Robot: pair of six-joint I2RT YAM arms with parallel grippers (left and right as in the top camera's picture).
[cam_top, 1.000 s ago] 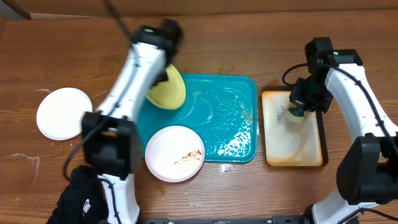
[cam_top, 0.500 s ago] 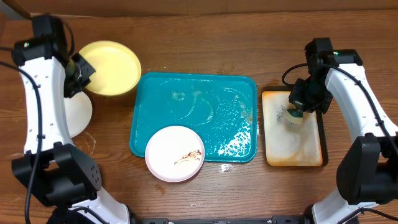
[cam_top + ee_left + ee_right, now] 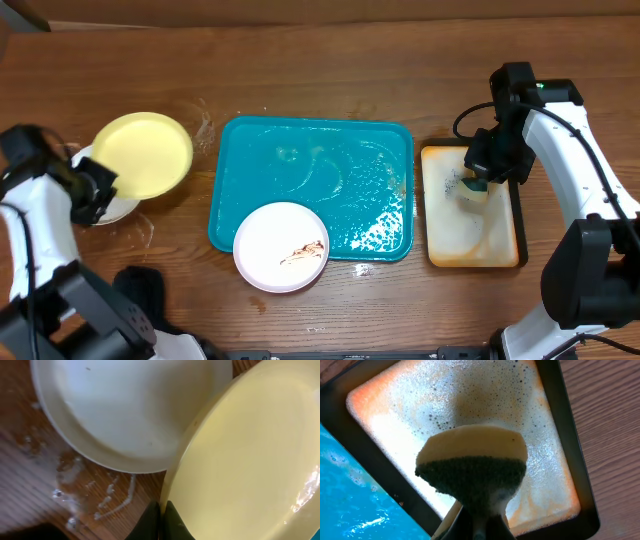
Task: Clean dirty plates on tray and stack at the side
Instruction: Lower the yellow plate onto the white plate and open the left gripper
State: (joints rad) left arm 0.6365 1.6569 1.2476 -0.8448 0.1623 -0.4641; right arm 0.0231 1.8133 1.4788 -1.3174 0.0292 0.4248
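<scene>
The left fingers [image 3: 149,524] clench the yellow plate [image 3: 142,155] over a white plate [image 3: 130,410], at 9 o'clock from the blue tray [image 3: 330,160]. The right fingers [image 3: 451,521] grasp a sponge [image 3: 472,470]; 1 smeared plate [image 3: 270,240] lies at the tray's 7 o'clock.

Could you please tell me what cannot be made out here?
Overhead: the side white plate lies mostly under the yellow plate and left arm.
Left wrist: the left claw is cut off by the bottom edge.
Right wrist: the sponge and bottom edge hide most of the right claw.
</scene>
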